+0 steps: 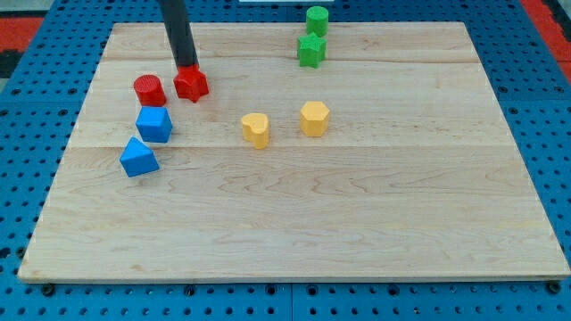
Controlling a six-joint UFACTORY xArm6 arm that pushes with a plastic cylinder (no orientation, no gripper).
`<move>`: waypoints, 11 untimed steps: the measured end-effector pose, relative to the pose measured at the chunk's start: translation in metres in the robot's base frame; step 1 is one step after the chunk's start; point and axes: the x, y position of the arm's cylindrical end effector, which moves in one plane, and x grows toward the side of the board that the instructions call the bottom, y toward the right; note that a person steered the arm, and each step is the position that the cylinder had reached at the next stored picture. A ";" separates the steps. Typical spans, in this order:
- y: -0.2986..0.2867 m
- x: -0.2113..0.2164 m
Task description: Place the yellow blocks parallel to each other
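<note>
Two yellow blocks lie near the board's middle: a heart-shaped yellow block (256, 128) and, to its right, a hexagonal yellow block (314, 118). They are a small gap apart, side by side. My tip (186, 68) is at the upper left, touching the top edge of the red star-shaped block (192, 84), well to the left of both yellow blocks.
A red cylinder (149, 89) sits left of the red star-shaped block. A blue cube (154, 124) and a blue wedge-like block (139, 158) lie below it. A green cylinder (317, 19) and a green star-like block (311, 50) are at the top. The wooden board (357, 223) rests on a blue pegboard.
</note>
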 end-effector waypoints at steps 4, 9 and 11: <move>0.052 0.109; 0.162 0.048; 0.168 0.092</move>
